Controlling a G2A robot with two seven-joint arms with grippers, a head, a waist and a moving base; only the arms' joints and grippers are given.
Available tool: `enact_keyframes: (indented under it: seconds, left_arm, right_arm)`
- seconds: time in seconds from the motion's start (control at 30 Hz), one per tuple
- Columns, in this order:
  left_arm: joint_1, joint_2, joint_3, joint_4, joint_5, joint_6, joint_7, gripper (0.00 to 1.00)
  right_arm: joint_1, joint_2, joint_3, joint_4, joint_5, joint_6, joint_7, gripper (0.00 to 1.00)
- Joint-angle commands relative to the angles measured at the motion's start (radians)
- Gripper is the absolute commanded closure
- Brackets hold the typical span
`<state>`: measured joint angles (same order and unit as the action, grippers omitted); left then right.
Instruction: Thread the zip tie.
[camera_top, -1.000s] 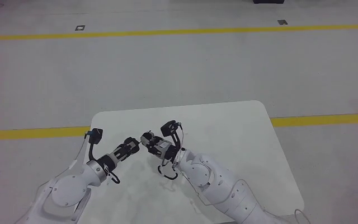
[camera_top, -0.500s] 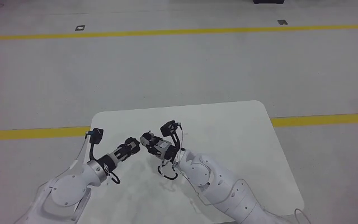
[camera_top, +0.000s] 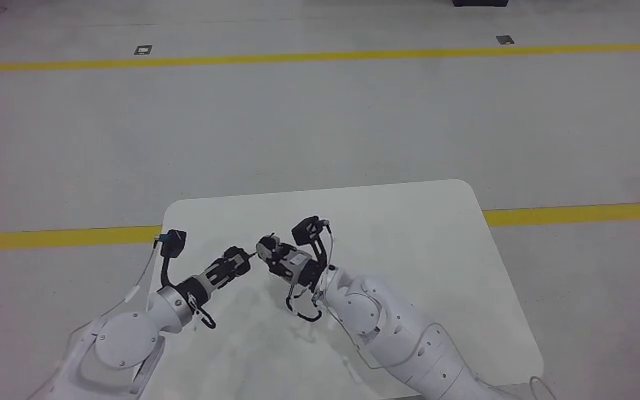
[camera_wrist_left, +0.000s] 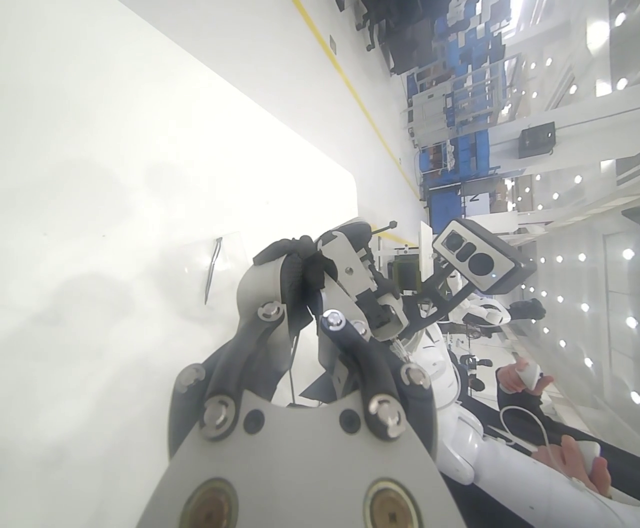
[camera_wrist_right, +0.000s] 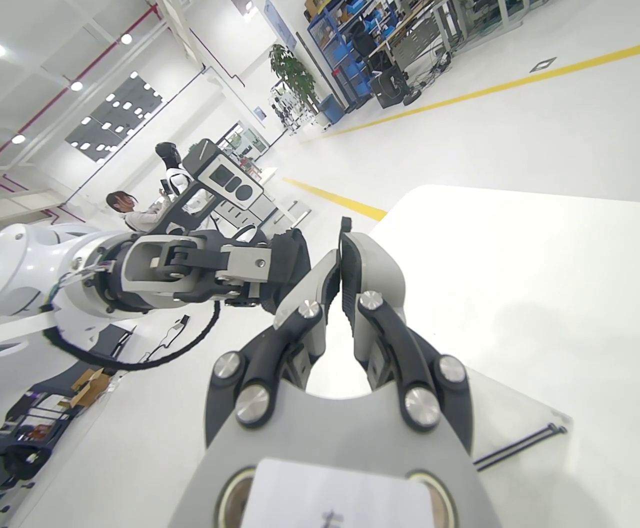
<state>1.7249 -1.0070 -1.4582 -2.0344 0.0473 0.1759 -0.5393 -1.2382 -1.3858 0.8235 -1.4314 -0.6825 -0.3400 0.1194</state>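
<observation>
Probably light, springy and slick, the zip tie (camera_wrist_left: 293, 357) hangs as a thin strand above the counter (camera_top: 430, 210), pinched by the clenched left tool (camera_wrist_left: 302, 265) and clenched right tool (camera_wrist_right: 341, 250) meeting tip to tip, so gripping near its ends seems wisest.

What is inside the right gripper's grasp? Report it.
A thin black tip, likely the zip tie, pokes past the shut right gripper; its fingers cover the rest.

Robotics lab or workshop hall, white table (camera_top: 440, 215) on pale glossy floor, yellow floor lines (camera_top: 300, 57) beyond the table, blue storage racks (camera_wrist_right: 332, 65), cluttered workbenches (camera_wrist_right: 420, 35) farther behind it.
</observation>
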Motion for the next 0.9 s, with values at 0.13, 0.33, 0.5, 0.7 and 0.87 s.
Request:
enact_keyframes:
  seconds: [0.13, 0.33, 0.5, 0.7, 0.87]
  left_arm:
    - [-0.006, 0.0, 0.003, 0.003, -0.013, -0.003, -0.006, 1.0]
    - [-0.007, 0.0, 0.003, 0.005, -0.022, -0.009, -0.004, 1.0]
    - [-0.003, 0.0, -0.003, 0.005, -0.019, -0.011, 0.006, 1.0]
    - [0.003, 0.0, -0.012, 0.007, -0.018, -0.012, 0.015, 1.0]
    - [0.006, 0.0, -0.012, 0.005, -0.019, -0.013, 0.015, 1.0]
  right_arm:
    - [0.007, -0.004, -0.013, 0.011, 0.005, 0.0, 0.004, 1.0]
    - [0.014, -0.006, -0.022, 0.02, 0.014, 0.0, 0.006, 1.0]
    - [0.012, -0.003, -0.019, 0.025, 0.018, 0.0, -0.005, 1.0]
    - [-0.001, 0.002, -0.004, 0.018, 0.016, 0.0, -0.028, 1.0]
    - [-0.008, 0.005, 0.001, 0.009, 0.012, 0.0, -0.037, 0.64]
